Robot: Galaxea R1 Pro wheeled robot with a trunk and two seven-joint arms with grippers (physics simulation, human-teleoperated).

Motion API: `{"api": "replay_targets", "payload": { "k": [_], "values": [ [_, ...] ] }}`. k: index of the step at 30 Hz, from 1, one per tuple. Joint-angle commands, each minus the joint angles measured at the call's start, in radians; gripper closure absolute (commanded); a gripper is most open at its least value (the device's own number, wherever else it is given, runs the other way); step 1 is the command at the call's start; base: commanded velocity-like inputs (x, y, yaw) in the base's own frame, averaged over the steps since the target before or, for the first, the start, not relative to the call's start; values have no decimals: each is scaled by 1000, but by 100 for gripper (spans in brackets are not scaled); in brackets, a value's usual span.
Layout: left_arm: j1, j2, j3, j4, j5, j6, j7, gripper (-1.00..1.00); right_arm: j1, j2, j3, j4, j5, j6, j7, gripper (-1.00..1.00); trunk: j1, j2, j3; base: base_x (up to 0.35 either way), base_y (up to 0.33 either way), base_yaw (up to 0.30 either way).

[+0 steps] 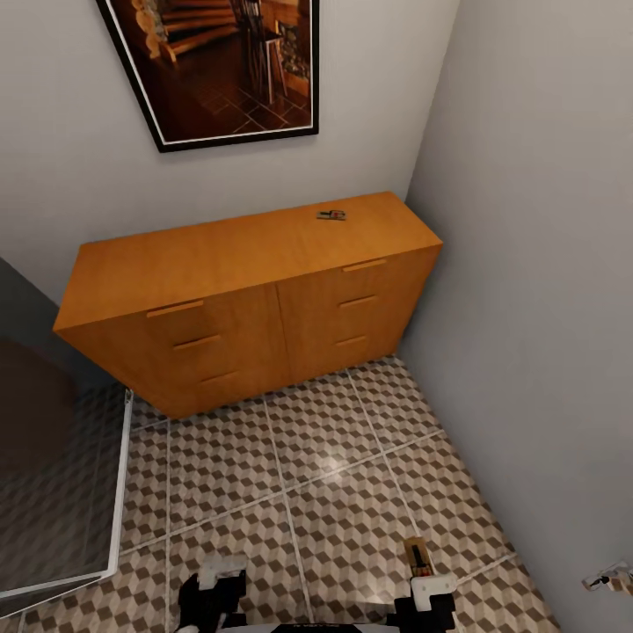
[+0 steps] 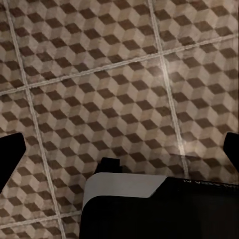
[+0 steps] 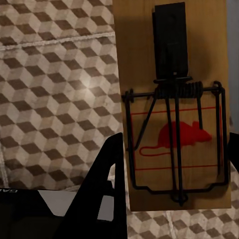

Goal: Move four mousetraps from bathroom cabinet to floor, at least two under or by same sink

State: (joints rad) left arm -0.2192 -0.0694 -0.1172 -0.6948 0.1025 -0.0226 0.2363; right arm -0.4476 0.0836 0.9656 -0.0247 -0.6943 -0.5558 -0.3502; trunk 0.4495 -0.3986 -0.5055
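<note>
The orange-brown cabinet (image 1: 237,290) stands against the far wall, drawers closed. One mousetrap (image 1: 331,214) lies on its top near the right end. At the bottom of the head view my right gripper (image 1: 420,571) is shut on another mousetrap (image 1: 417,554) above the cube-patterned bathroom floor (image 1: 334,475). In the right wrist view this mousetrap (image 3: 174,134) shows its red mouse mark and wire spring, held between the dark fingers (image 3: 104,184). My left gripper (image 1: 215,585) hangs open over the floor (image 2: 109,89), nothing between its fingers (image 2: 10,159). A metal fixture (image 1: 607,578) shows at the lower right edge. The sink is out of view.
A grey wall (image 1: 545,264) closes the right side next to the cabinet. A glass panel with a white frame (image 1: 79,492) stands at the left. A framed picture (image 1: 220,61) hangs above the cabinet. Open tiled floor lies between me and the cabinet.
</note>
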Motion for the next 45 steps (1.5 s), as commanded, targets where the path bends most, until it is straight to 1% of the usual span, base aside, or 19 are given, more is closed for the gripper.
{"api": "replay_targets", "payload": {
  "k": [1, 2, 3, 4, 5, 6, 8, 12, 16, 22, 23, 25, 30, 37, 40, 45],
  "values": [
    [0, 0, -6, -25, 11, 20, 7, -100, 0, 0, 9, 0, -5, -1, -7, 100, 0, -1, -1, 0, 0, 0],
    [0, 0, -6, -70, 11, 67, 8, -100, 0, 0, 9, 0, -5, -1, -7, 100, 0, -1, -1, 0, 0, 0],
    [0, 0, -6, -93, 11, 91, 8, -100, 0, 0, 9, 0, -5, -1, -7, 100, 0, -1, -1, 0, 0, 0],
    [0, -1, -6, -135, 11, 138, 8, -100, 0, 1, 9, 0, -5, -1, -7, 100, 0, -1, -1, 0, 0, 0],
    [0, -1, -6, -155, 11, 160, 8, -100, 0, 1, 9, 0, -5, -1, -7, 100, 0, -1, -1, 0, 0, 0],
    [0, -1, -6, -193, 11, 200, 8, -100, 0, 1, 9, 0, -5, -1, -7, 100, 0, -1, -1, 0, 0, 0],
    [0, -1, -6, -242, 11, 244, 8, -100, 0, 1, 9, 0, -5, -1, -7, 100, 0, -1, -1, 0, 0, 0],
    [-1, -1, -6, -301, 11, 288, 10, -100, 0, 0, 9, 0, -5, -1, -7, 100, 0, -1, -1, 0, 0, 0],
    [-3, -4, -6, -327, 10, 317, 10, -100, 0, 1, 9, 0, -5, -1, -7, 100, 0, -1, -1, 0, 0, 0],
    [-8, -9, -6, -399, 9, 420, 11, -100, 0, 1, 9, 0, -5, -1, -7, 100, 0, -1, -1, 0, 0, 0],
    [-8, -13, -6, -428, 8, 452, 13, -100, 0, 1, 9, 0, -5, -1, -7, 100, 0, -1, -1, 0, 0, 0],
    [-9, -17, -6, -472, 7, 488, 19, -100, 0, 1, 9, 0, -5, -1, -7, 100, 0, -1, -1, 0, 0, 0],
    [-9, -23, -6, -540, 7, 523, 28, -100, 0, 2, 9, 0, -5, -1, -7, 100, 0, -1, -1, 0, 0, 0],
    [-9, -25, -6, -590, 6, 533, 30, -100, 0, 3, 9, 0, -5, -1, -7, 100, 0, -1, -1, 0, 0, 0],
    [-9, -25, -6, -603, 6, 541, 30, -100, 0, 5, 9, 0, -5, 0, -7, 100, 0, -1, -1, 0, 0, 0],
    [-9, -20, -8, -599, -3, 550, 28, -100, 0, 5, 9, 0, -5, 0, -7, 100, 0, -1, -1, 0, 0, 0]
  ]
}}
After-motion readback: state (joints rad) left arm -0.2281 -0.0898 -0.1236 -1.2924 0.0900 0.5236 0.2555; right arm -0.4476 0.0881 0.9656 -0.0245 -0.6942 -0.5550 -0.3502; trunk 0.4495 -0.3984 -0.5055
